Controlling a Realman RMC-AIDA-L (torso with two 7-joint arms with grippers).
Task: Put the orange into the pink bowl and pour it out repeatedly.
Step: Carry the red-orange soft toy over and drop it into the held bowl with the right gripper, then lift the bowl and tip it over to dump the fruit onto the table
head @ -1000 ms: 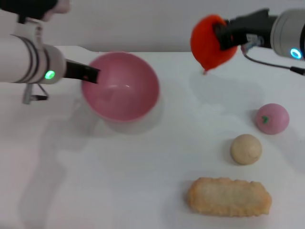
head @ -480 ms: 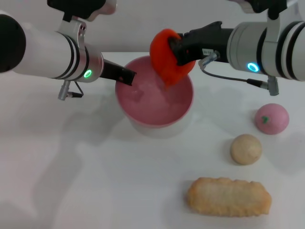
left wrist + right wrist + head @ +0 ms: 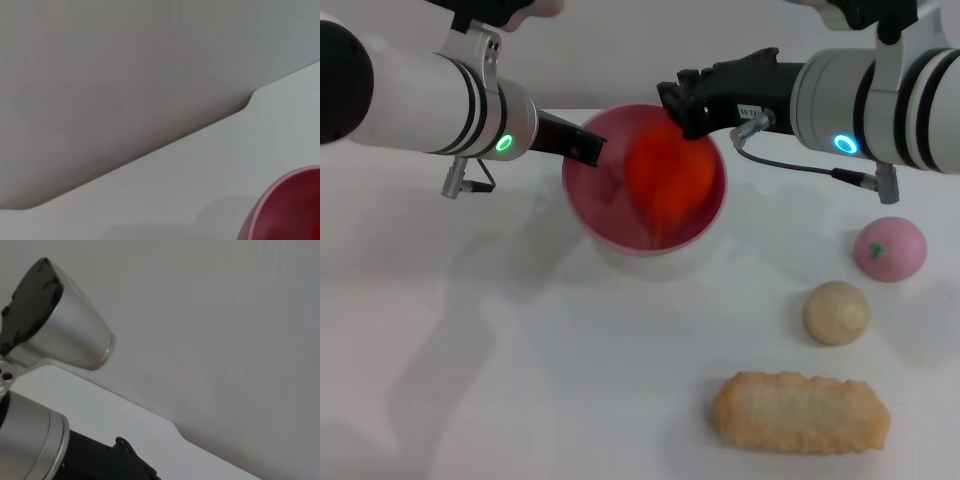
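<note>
Upper centre of the head view: the orange point(image 3: 665, 180) lies in the pink bowl point(image 3: 590, 205), released by the right gripper point(image 3: 682, 107); left gripper point(image 3: 582, 150) clamps the rim; pouring is left

Bench: a plain white bench point(image 3: 520, 380) fills the head view; its far edge meets a grey wall.
Pink ball: a small pink ball with a green mark point(image 3: 890, 248) lies on the robot's right side.
Beige ball: a beige ball point(image 3: 836, 312) sits near the pink ball, closer to the robot.
Biscuit: a long, golden, crumbed biscuit-shaped piece point(image 3: 801, 412) lies flat, nearest the robot, apart from the beige ball.
Pink bowl: the pink bowl point(image 3: 610, 215) is toward the far side; whether it touches the bench is unclear.
</note>
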